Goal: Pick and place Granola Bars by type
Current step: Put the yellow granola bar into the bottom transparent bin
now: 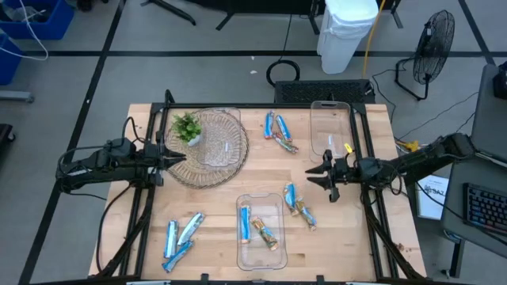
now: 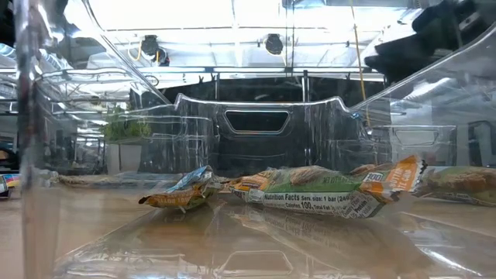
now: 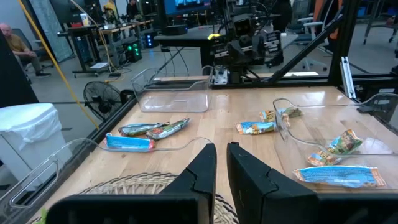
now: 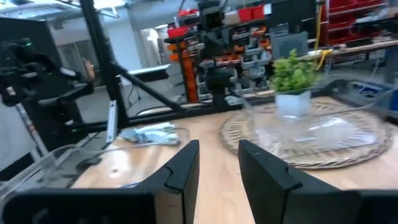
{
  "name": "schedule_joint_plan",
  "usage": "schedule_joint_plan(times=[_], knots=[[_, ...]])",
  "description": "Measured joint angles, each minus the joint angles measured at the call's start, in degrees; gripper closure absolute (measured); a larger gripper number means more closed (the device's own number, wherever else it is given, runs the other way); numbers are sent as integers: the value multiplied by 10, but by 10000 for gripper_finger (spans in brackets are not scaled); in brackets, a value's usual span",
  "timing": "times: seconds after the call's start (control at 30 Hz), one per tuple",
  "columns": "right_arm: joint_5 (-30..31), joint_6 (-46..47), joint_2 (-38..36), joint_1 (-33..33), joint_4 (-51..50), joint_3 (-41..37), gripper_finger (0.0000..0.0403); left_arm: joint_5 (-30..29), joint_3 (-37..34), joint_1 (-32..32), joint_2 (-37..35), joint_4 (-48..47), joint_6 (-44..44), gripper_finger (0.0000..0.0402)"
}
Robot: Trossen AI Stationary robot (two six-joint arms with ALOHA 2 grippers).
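Granola bars lie flat in groups: blue and tan ones at the far centre (image 1: 279, 133), a few right of the near bin (image 1: 299, 206), two inside the clear near bin (image 1: 260, 230), blue ones at the near left (image 1: 180, 238). In the low view a tan-and-green bar (image 2: 318, 191) and a blue one (image 2: 182, 191) lie in that bin. My left gripper (image 1: 181, 156) (image 3: 221, 155) hovers shut over the woven tray's left edge. My right gripper (image 1: 310, 176) (image 4: 219, 152) hangs open at the table's right, above bare wood between two groups of bars.
A round woven tray (image 1: 178, 176) carries a small green plant (image 1: 187, 127) and a clear bin (image 1: 222, 142). Another clear bin (image 1: 331, 131) stands at the far right. Black frame rails (image 1: 371, 158) run along both sides. Bare wood shows at the table's middle.
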Motion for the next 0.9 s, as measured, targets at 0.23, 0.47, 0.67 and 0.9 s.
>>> schedule_joint_plan(times=[0.23, 0.47, 0.67, 0.9], knots=[[-43, 103, -60, -80, -237, 36, 300, 0, 0, 0, 0, 0, 0, 355], [-74, 190, -44, -59, -439, 120, 304, 1, 0, 0, 0, 0, 0, 355], [-103, 242, -43, -7, -429, 147, 317, 1, 0, 0, 0, 0, 0, 355], [-37, 183, -34, 115, -293, 162, 342, 1, 0, 0, 0, 0, 0, 355]])
